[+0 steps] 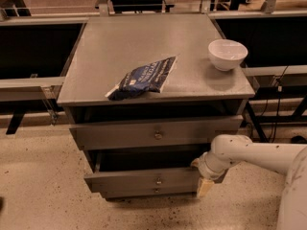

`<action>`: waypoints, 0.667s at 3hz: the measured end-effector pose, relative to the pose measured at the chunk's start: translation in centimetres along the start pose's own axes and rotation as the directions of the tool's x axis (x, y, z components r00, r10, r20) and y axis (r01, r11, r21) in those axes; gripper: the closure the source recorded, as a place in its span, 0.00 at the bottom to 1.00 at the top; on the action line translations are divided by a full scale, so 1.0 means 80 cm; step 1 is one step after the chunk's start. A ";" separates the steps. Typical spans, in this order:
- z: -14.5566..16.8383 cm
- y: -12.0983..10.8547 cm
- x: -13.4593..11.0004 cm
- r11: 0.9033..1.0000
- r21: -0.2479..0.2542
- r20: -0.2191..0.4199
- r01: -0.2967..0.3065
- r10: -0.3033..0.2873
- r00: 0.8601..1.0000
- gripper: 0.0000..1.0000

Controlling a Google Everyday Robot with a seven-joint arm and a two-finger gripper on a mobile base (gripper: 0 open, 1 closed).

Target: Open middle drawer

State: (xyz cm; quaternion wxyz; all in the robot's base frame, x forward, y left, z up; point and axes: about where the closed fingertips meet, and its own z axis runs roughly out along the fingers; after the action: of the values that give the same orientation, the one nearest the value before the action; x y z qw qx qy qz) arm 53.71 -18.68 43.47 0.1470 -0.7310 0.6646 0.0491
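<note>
The middle drawer (144, 180) is a grey flat front with a small round knob (158, 180) at its centre. It stands pulled out from the cabinet, with a dark gap above it showing its inside. My gripper (203, 180) is at the right end of this drawer front, with the white arm (259, 155) reaching in from the right. The taller top drawer (153, 132) sits above and is slightly out. Only a thin strip of the bottom drawer (153, 191) shows beneath the middle one.
On the grey cabinet top (144, 47) lie a dark blue snack bag (143, 77) near the front and a white bowl (227, 54) at the right edge. Dark shelving and rails flank the cabinet. Speckled floor (43, 186) lies in front.
</note>
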 end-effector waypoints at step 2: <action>0.002 0.002 0.000 1.000 -0.008 0.001 -0.001 0.001 1.000 0.00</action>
State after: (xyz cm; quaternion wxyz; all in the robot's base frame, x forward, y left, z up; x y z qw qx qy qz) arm 53.57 -18.63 43.31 0.1442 -0.7313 0.6646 0.0521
